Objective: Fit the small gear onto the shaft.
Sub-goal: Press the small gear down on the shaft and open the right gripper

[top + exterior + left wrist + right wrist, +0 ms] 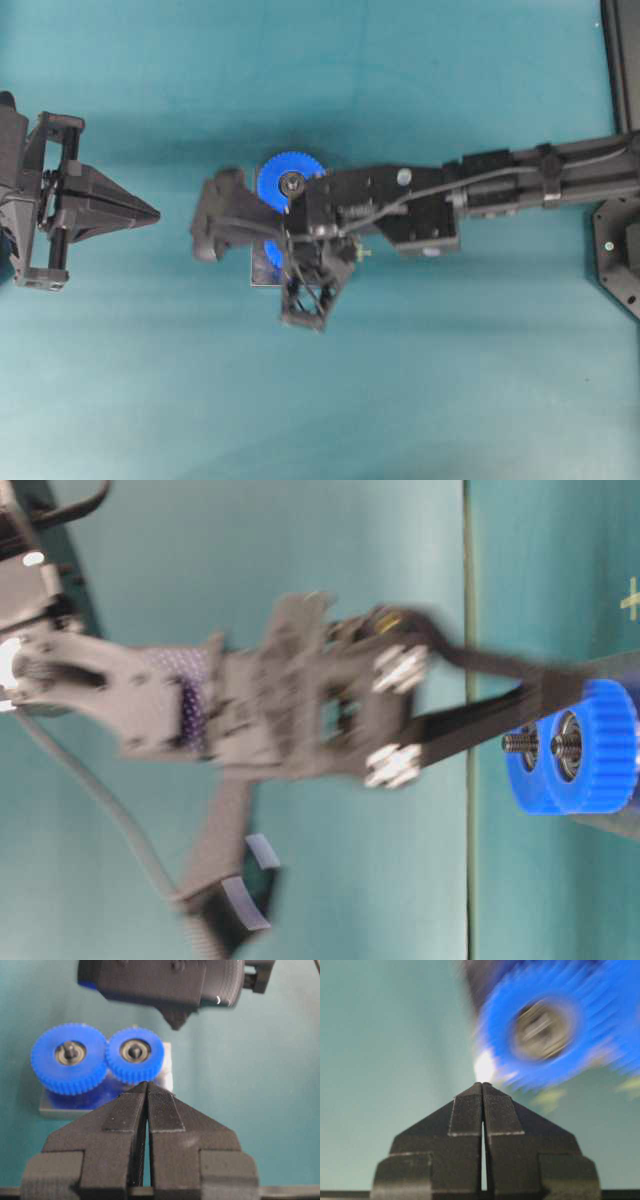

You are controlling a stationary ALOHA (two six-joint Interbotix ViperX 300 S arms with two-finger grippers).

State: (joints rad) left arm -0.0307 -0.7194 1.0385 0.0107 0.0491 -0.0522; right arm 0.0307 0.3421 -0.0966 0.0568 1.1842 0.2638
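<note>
On one grey plate (55, 1107), two blue gears: larger gear (70, 1057), small gear (135, 1055).

From overhead, the right arm (420, 205) covers most of the small gear (272, 252) and the grey plate (262, 272), leaving slivers. One shaft can be seen there. The right wrist view shows a gear (547, 1030) smeared by blur and cut by the top edge. The table-level view blurs the right tool (560, 685).
</note>
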